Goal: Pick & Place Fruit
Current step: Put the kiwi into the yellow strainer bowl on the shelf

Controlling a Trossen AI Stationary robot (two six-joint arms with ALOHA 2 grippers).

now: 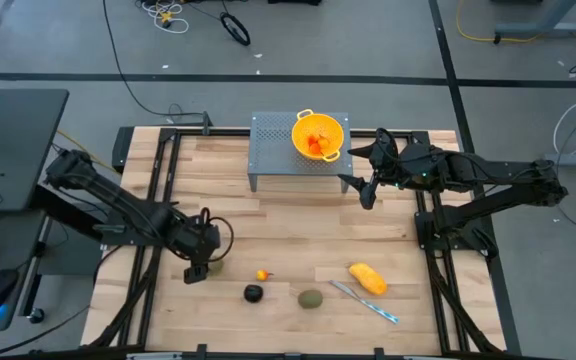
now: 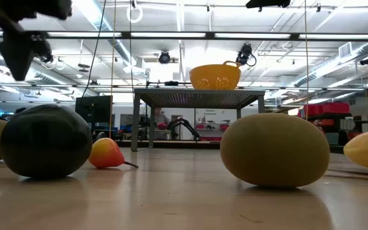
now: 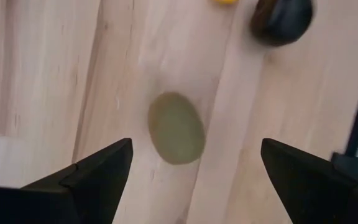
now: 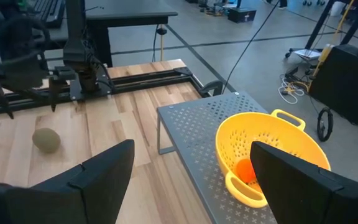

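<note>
My left gripper point(image 1: 197, 271) hangs at the lower left of the overhead frame with its fingers point(image 3: 98, 168) spread wide and nothing between them. Right below it an olive-green oval point(image 3: 176, 127) lies on the wooden table point(image 1: 288, 215), untouched, in the gap between my fingertips. To its right along the bottom of the overhead frame sit a tiny orange-red piece point(image 1: 262, 275), a dark ball point(image 1: 253, 293), a second green oval point(image 1: 311, 298) and the yellow-orange oblong point(image 1: 367, 277), with the knife point(image 1: 364, 301) touching or just beside the oblong.

My right gripper point(image 1: 366, 187) waits at the upper right, fingers point(image 4: 98, 171) wide and empty, just beside the grey perforated stand point(image 1: 273, 150). The yellow colander point(image 1: 320, 136) stands on that stand, holding orange fruit point(image 4: 246, 169).
</note>
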